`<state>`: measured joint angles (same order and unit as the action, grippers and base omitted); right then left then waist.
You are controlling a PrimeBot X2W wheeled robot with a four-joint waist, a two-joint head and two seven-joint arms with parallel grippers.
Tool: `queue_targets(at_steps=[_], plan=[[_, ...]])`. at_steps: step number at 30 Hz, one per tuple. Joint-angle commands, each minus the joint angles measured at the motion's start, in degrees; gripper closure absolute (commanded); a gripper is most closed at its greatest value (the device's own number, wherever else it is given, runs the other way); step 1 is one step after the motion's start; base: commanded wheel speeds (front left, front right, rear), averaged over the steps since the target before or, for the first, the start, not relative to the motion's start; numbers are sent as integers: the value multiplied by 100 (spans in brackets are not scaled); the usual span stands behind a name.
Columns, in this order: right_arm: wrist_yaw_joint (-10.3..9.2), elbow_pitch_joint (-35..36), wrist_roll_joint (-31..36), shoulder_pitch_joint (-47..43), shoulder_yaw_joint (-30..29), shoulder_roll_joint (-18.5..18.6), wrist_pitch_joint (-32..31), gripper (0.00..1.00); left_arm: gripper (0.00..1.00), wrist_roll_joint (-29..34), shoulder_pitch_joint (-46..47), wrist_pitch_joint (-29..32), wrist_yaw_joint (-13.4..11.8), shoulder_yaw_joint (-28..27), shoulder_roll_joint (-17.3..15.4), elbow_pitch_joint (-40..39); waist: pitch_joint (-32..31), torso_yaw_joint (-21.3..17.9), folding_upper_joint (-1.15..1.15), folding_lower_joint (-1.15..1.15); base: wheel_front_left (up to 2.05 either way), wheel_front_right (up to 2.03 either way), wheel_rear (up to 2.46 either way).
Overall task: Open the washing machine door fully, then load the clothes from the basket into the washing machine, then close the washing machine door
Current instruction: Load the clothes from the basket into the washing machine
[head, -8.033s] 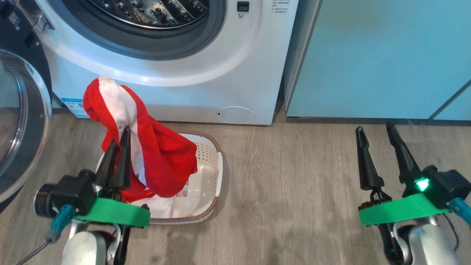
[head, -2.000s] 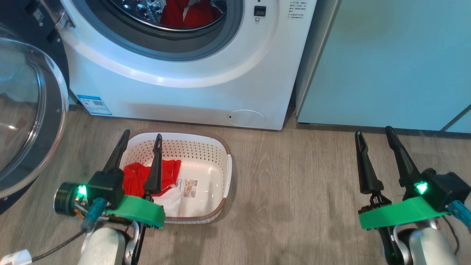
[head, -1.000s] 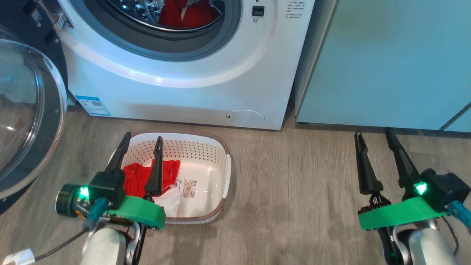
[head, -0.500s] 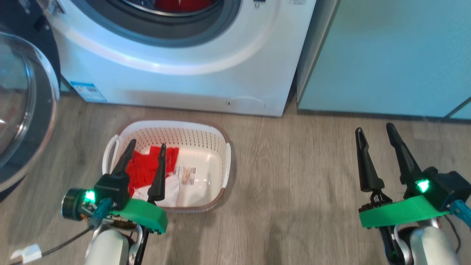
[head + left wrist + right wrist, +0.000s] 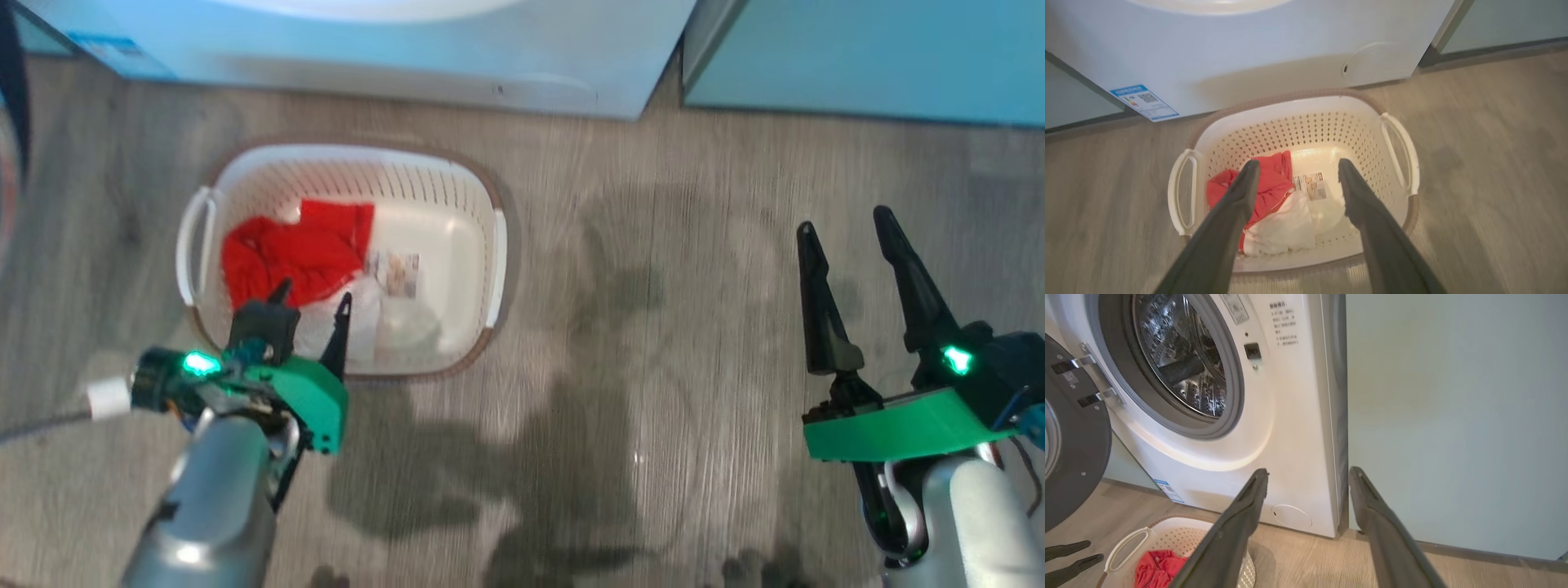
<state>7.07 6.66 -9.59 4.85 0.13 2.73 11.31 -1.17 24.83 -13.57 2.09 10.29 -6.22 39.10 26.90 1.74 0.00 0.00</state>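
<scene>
The cream basket (image 5: pixel 490 245) stands on the floor before the washing machine (image 5: pixel 408 49). A red garment (image 5: pixel 294 253) and white fabric (image 5: pixel 363 314) lie in its left half, beside a label sticker (image 5: pixel 1310 185). My left gripper (image 5: pixel 313 294) hangs open over the basket's near left part, above the clothes (image 5: pixel 1286 228), holding nothing. My right gripper (image 5: pixel 843 222) is open and empty over bare floor far to the right. In the right wrist view the washing machine door (image 5: pixel 1073 437) stands swung open at the left, and the steel drum (image 5: pixel 1180 355) is exposed.
Pale teal cabinets (image 5: pixel 857 57) adjoin the washer's right side. Wooden floor (image 5: pixel 653 286) spreads between the basket and my right arm. The blue energy sticker (image 5: pixel 1144 102) and round filter cap (image 5: pixel 1372 61) mark the washer's lower front, just behind the basket.
The head camera has tilted down, so the drum has left its view. My left gripper, holding a red garment 8 s ago, is now empty and has dipped toward the basket's clothes.
</scene>
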Motion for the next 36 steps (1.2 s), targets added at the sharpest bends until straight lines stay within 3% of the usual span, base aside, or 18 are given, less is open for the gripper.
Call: queue_targets(at_steps=[1, 10, 21, 36], plan=[[42, 208, 27, 51, 119, 15, -1, 0, 0, 74, 121, 10, 27, -114, -202, 15, 418, -102, 0, 0, 0, 0, 0], [42, 299, -74, 216, 131, 15, 111, 0, 0, 634, 1587, 455, 282, 434, -735, 1724, 1431, -427, 0, 0, 0, 0, 0], [42, 108, -364, 410, 319, 15, 320, 0, 0, 978, 2777, 815, 480, 947, -1348, 2935, 2305, -906, 0, 0, 0, 0, 0], [42, 69, -680, 489, 473, 15, 367, 0, 0, 1483, 3486, 1300, 432, 1632, -1983, 3335, 3003, -1371, 0, 0, 0, 0, 0]])
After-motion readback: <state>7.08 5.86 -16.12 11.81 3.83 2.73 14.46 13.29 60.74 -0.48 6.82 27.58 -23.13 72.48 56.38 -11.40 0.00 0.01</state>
